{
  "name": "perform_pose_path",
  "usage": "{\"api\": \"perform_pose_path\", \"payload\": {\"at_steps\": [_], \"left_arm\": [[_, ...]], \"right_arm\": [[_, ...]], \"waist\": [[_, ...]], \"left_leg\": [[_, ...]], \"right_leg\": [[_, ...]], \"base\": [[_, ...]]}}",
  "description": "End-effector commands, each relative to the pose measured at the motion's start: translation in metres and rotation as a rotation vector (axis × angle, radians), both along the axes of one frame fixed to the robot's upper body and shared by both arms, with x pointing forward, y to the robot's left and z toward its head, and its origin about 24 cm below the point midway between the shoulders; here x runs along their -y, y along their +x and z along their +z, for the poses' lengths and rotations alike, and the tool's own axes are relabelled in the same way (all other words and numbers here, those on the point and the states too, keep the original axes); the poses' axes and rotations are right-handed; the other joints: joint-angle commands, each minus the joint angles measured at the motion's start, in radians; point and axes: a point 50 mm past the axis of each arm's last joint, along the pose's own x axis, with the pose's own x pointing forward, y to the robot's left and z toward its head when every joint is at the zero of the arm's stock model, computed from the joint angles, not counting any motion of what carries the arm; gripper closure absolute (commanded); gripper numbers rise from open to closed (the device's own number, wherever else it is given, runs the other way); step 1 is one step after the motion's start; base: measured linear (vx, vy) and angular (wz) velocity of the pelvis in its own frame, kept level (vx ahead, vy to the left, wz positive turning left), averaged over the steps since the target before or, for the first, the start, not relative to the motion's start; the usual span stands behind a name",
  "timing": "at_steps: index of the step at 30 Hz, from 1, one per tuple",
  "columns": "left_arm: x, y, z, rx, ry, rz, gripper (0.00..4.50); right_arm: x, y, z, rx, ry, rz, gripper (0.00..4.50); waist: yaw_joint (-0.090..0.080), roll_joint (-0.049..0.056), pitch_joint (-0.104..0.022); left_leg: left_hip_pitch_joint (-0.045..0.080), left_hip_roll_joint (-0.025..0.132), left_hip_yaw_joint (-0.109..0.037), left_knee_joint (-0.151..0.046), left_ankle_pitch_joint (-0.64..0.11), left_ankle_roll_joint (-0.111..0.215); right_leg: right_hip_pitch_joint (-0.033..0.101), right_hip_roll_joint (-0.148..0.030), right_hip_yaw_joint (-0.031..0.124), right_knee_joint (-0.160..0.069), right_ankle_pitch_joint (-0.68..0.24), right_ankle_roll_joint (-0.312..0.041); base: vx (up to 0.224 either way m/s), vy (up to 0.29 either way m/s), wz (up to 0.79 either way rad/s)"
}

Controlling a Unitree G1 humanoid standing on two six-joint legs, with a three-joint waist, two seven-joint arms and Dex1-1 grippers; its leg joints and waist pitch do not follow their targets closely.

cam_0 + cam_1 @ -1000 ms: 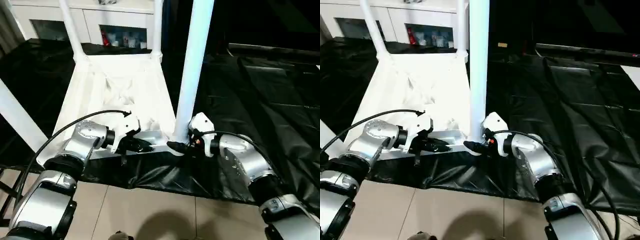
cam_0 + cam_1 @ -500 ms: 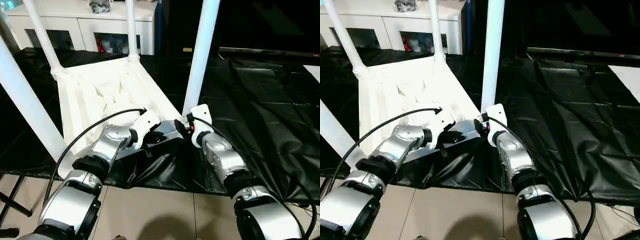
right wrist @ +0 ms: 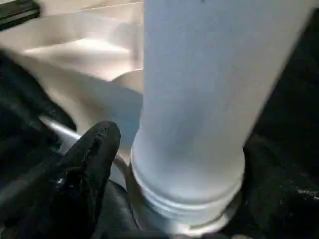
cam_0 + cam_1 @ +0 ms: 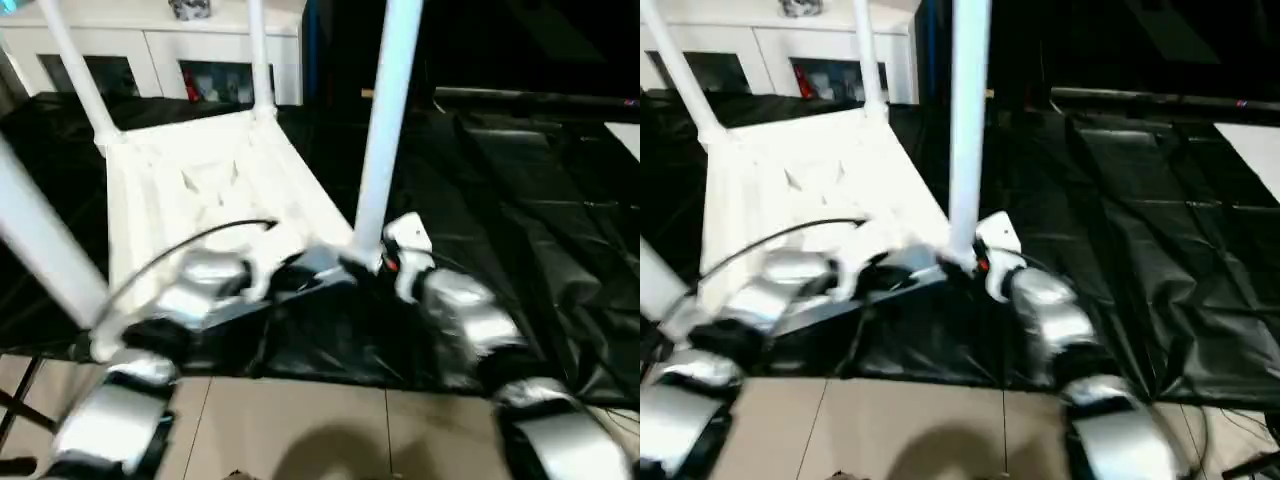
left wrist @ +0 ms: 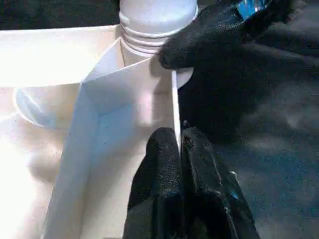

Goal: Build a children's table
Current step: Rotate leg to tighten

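Observation:
The children's table lies upside down on a black sheet. Its white ribbed tabletop [image 4: 200, 180] has white tube legs standing up from its corner sockets. The near right leg [image 4: 385, 120] rises between my arms. My left gripper [image 5: 179, 142] is shut on the tabletop's thin raised rim [image 5: 172, 99] beside that corner socket. My right gripper [image 4: 375, 262] stands open around the foot of the near right leg [image 3: 199, 99]. One of its black fingers [image 3: 94, 149] is beside the tube. Its other finger is hidden behind the leg.
The black sheet [image 4: 520, 180] covers the floor to the right and behind. A white cabinet [image 4: 150, 40] stands at the back left. Light tiled floor [image 4: 330, 430] lies in front of the sheet's near edge. Two far legs [image 4: 258, 60] and a near left leg [image 4: 40, 250] stand upright.
The whole view has shifted with my head. Both grippers stay at the near right corner. My right gripper's jaws have widened around the leg's foot.

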Motion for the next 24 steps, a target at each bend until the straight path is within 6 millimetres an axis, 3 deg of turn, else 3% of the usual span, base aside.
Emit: {"api": "perform_pose_path", "payload": {"at_steps": [1,3,4,6,10,13,14,16,18,24], "left_arm": [[0.01,-0.008,0.004,-0.023,-0.054,-0.142,4.5],[0.007,-0.008,0.005,-0.029,-0.048,-0.157,4.5],[0.005,-0.01,0.005,-0.04,-0.044,-0.172,4.5],[0.0,-0.011,0.004,-0.055,-0.028,-0.198,4.5],[-0.009,-0.014,0.003,-0.074,0.005,-0.232,4.5],[-0.015,-0.014,0.004,-0.078,0.022,-0.24,4.5],[-0.017,-0.013,0.006,-0.088,0.024,-0.242,4.5],[-0.018,-0.013,0.006,-0.092,0.029,-0.244,4.5],[-0.02,-0.012,0.007,-0.091,0.034,-0.243,4.5],[-0.02,-0.01,0.007,-0.082,0.02,-0.211,4.5]], "right_arm": [[-0.016,-0.011,0.002,-0.012,0.008,0.218,0.67],[-0.015,-0.011,0.004,-0.018,0.01,0.249,0.67],[-0.014,-0.011,0.005,-0.024,0.013,0.275,0.67],[-0.013,-0.011,0.008,-0.032,0.019,0.312,0.83],[-0.011,-0.011,0.011,-0.046,0.007,0.371,1.12],[-0.008,-0.012,0.012,-0.065,-0.021,0.431,1.37],[-0.007,-0.012,0.013,-0.068,-0.026,0.449,1.5],[-0.006,-0.012,0.013,-0.07,-0.025,0.453,1.68],[-0.007,-0.012,0.013,-0.077,-0.027,0.462,1.71],[-0.011,-0.009,0.01,-0.094,0.034,0.373,1.8]], "waist": [[0.012,-0.008,-0.068],[0.014,-0.007,-0.067],[0.023,-0.006,-0.07],[0.028,-0.007,-0.069],[0.035,-0.007,-0.065],[0.039,-0.013,-0.063],[0.039,-0.02,-0.062],[0.041,-0.016,-0.062],[0.04,-0.022,-0.061],[0.039,-0.019,-0.059]], "left_leg": [[0.007,0.032,-0.01,-0.057,-0.224,0.07],[0.008,0.032,-0.007,-0.055,-0.209,0.076],[0.015,0.034,-0.004,-0.053,-0.206,0.083],[0.013,0.035,-0.005,-0.054,-0.198,0.082],[0.018,0.036,-0.005,-0.059,-0.232,0.059],[0.019,0.037,-0.005,-0.06,-0.245,0.046],[0.019,0.038,-0.004,-0.061,-0.246,0.044],[0.019,0.038,-0.006,-0.063,-0.246,0.038],[0.018,0.038,-0.006,-0.063,-0.247,0.034],[0.017,0.037,-0.007,-0.064,-0.254,0.026]], "right_leg": [[0.046,-0.06,0.034,-0.064,-0.185,-0.245],[0.044,-0.057,0.035,-0.059,-0.138,-0.259],[0.042,-0.059,0.035,-0.055,-0.105,-0.278],[0.044,-0.058,0.032,-0.053,-0.097,-0.279],[0.041,-0.061,0.033,-0.058,-0.158,-0.268],[0.04,-0.063,0.034,-0.061,-0.204,-0.253],[0.04,-0.063,0.035,-0.062,-0.213,-0.249],[0.039,-0.065,0.035,-0.062,-0.229,-0.242],[0.04,-0.065,0.035,-0.062,-0.234,-0.239],[0.038,-0.067,0.036,-0.064,-0.257,-0.234]], "base": [[0.051,-0.011,0.0],[0.025,-0.005,0.0],[0.0,0.0,0.0],[0.0,0.0,0.0],[0.0,0.0,0.0],[0.0,0.0,0.0],[0.0,0.0,0.0],[0.0,0.0,0.0],[0.0,0.0,0.0],[0.0,0.0,0.0]]}}
